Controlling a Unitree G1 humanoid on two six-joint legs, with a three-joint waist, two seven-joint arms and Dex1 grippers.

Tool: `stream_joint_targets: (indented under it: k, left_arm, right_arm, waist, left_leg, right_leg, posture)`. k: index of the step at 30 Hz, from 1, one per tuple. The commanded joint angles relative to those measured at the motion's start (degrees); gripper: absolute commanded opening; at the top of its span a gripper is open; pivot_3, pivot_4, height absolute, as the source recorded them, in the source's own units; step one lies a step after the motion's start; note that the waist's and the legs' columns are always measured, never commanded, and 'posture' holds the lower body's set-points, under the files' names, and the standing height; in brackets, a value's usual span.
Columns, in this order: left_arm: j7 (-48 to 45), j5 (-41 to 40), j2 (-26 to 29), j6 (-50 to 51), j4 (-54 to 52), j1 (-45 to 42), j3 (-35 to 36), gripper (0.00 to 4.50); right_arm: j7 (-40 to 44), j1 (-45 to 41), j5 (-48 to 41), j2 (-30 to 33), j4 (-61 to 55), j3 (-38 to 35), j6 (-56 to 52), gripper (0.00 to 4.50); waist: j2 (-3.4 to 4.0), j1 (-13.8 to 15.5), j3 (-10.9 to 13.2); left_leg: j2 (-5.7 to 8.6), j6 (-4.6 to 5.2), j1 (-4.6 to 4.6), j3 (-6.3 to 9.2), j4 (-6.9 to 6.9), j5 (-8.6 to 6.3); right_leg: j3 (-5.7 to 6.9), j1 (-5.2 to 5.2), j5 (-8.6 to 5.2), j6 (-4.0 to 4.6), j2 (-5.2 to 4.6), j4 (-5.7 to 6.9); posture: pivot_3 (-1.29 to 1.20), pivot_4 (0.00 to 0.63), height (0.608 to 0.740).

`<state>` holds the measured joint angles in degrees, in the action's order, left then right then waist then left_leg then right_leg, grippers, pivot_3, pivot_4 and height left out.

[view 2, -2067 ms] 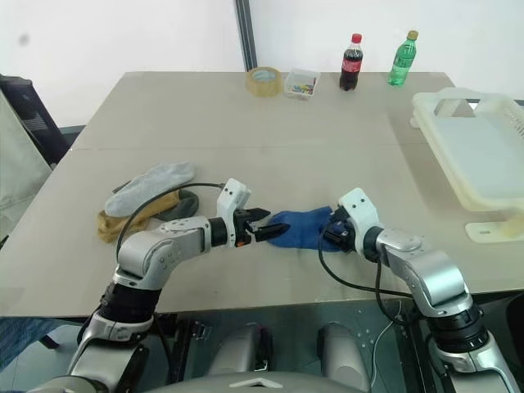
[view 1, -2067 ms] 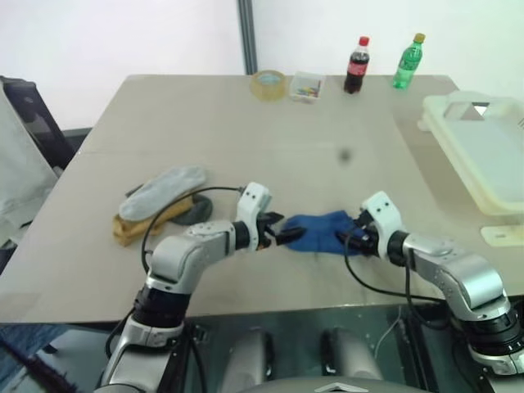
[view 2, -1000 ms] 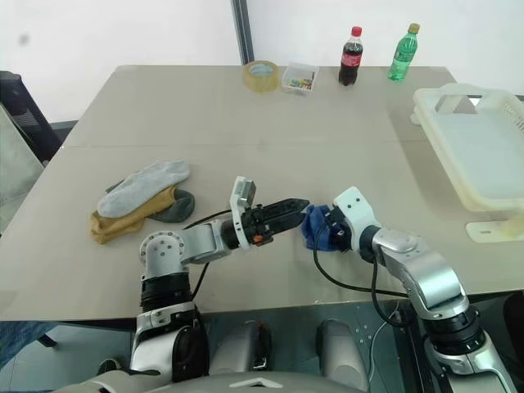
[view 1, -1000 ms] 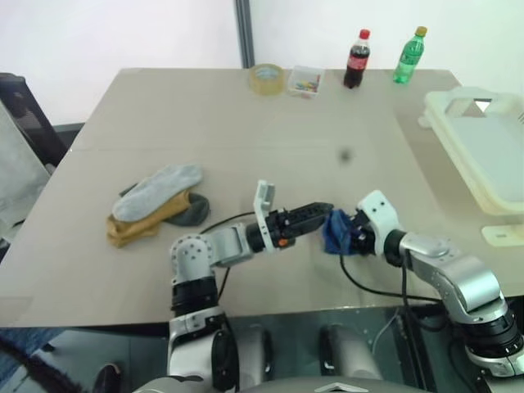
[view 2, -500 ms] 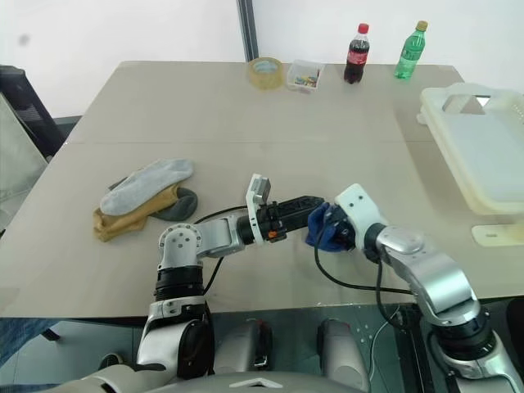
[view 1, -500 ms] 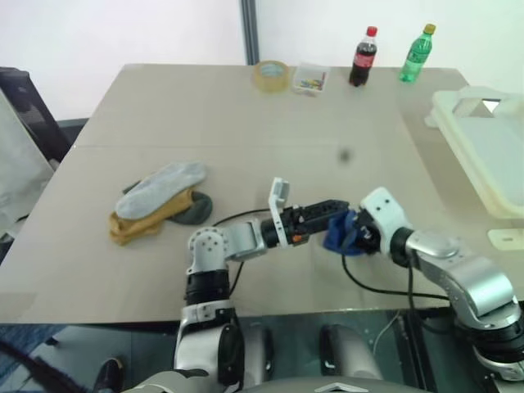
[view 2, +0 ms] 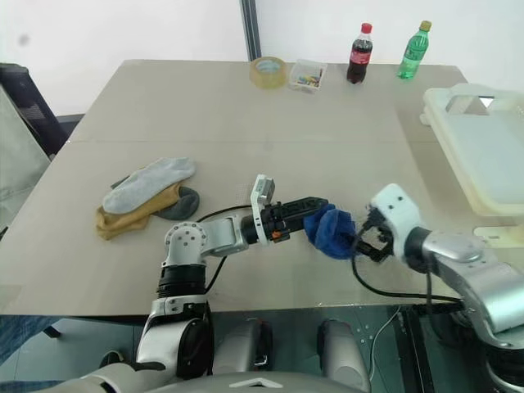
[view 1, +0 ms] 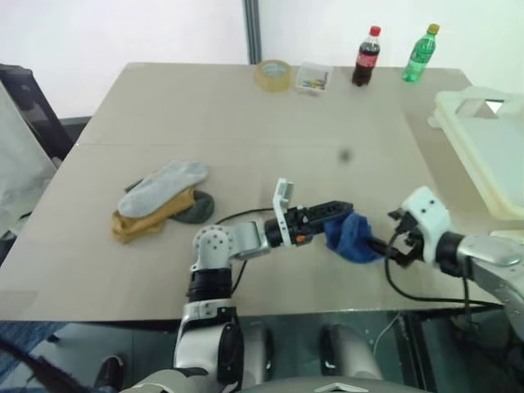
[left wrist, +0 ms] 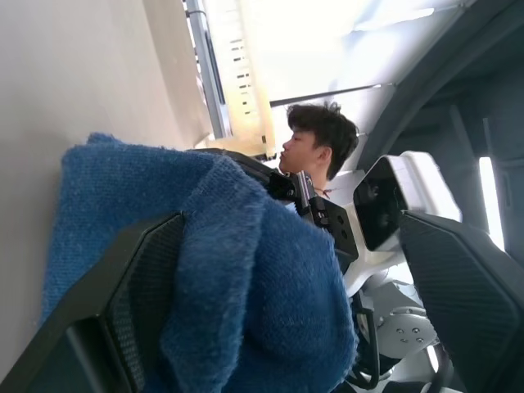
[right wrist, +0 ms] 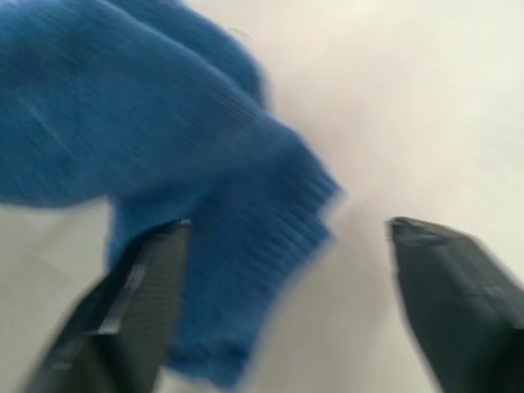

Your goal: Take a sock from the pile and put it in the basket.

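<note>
The left gripper (view 1: 337, 214) is standing with its jaws wide apart, and the sock (view 1: 354, 237) is hanging over one finger (left wrist: 123, 311) like a cloth on a peg. It is draped, not clamped: in the left wrist view an open gap is showing between the blue fabric and the other finger (left wrist: 467, 286). The right gripper (view 1: 393, 247) is sitting just to the right of the sock, jaws also spread wide. In its wrist view the ribbed cuff is lying across one finger (right wrist: 139, 303) while bare table is showing between the two; it is gripping nothing.

The sock is bunching into a soft lump at lower centre of the head views, sagging toward the table (view 1: 246, 123). It looks light, thick and limp, so it is likely to fold, slide off a single finger and give no stiff edge to push against. A pinch through the thickest bunch, or across the doubled cuff, should be holding better than a nip at a loose corner.

The pile (view 1: 160, 201) is lying well apart at middle left. The basket (view 1: 458, 106) is waiting at the right edge, upper part of the frame, well away from the sock.
</note>
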<state>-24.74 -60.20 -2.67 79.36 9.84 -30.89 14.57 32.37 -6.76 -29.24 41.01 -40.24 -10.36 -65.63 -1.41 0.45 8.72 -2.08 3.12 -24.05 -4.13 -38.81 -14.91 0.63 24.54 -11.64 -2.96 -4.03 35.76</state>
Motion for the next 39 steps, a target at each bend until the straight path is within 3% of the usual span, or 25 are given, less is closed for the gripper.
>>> stream_joint_targets:
  k: [1,7,12,21,28,35,39]
  left_arm:
    - [-1.7,-0.1,-0.7,-0.6,0.6,-1.2,-2.0,4.50]
    - [-2.9,0.6,-0.9,-1.3,1.5,-1.6,-3.6,4.50]
    - [-3.6,1.0,-1.4,-1.0,1.3,-1.0,-5.0,4.50]
    - [-4.0,1.5,-1.2,-1.5,1.6,-1.2,-5.2,4.50]
    - [-4.2,1.8,-1.2,-1.8,1.6,-1.1,-5.2,4.50]
    - [-4.6,2.1,-0.8,-1.7,1.5,-0.9,-5.3,4.50]
    - [-5.0,2.4,-0.5,-1.5,1.5,-0.8,-5.6,4.50]
  right_arm:
    - [-1.0,-1.0,-6.9,-3.4,-4.8,-6.0,-5.6,4.41]
    - [-8.8,-8.0,-14.1,-14.8,-6.8,-13.4,-18.1,4.41]
    - [-13.2,-10.5,-14.1,-19.4,-8.1,-12.4,-23.8,4.41]
    - [-17.4,-8.1,-11.2,-21.2,-7.2,-10.0,-25.8,4.41]
    - [-16.9,-3.6,-9.5,-17.3,-7.3,-9.8,-26.3,4.41]
    - [-15.3,-0.7,-10.2,-15.7,-8.6,-10.9,-26.9,4.41]
    - [-13.7,-2.2,-12.3,-15.6,-8.8,-15.1,-26.9,4.41]
  waist:
    - [0.00,0.1,0.0]
    - [0.02,0.2,0.0]
    - [0.04,0.4,0.0]
    - [0.05,0.3,0.0]
    - [0.05,0.3,0.0]
    - [0.05,0.2,0.0]
    - [0.05,0.3,0.0]
  left_leg:
    - [-0.01,0.00,0.00,0.02,0.00,0.00]
    - [-0.04,0.00,0.00,0.03,0.00,0.00]
    - [-0.03,0.00,-0.17,0.06,-0.01,0.00]
    - [0.04,0.00,-0.32,0.08,-0.03,0.01]
    - [0.05,0.00,-0.33,0.08,-0.07,0.01]
    - [0.05,0.00,-0.30,0.08,-0.09,0.01]
    - [0.05,0.00,-0.31,0.08,-0.11,0.01]
  right_leg:
    - [0.01,0.00,0.00,0.00,0.02,0.01]
    - [0.01,0.03,0.01,0.01,0.01,0.06]
    - [0.03,0.14,0.01,0.01,-0.03,0.04]
    - [0.06,0.26,0.01,0.01,0.00,0.06]
    - [0.06,0.26,0.01,0.01,0.01,0.06]
    - [0.06,0.25,0.01,0.00,0.03,0.10]
    - [0.05,0.25,0.01,0.00,0.03,0.10]
  posture:
    - [0.00,0.150,0.740]
    - [0.00,0.150,0.740]
    - [0.00,0.150,0.740]
    - [0.00,0.150,0.740]
    - [0.00,0.150,0.740]
    - [0.00,0.150,0.740]
    - [0.00,0.150,0.740]
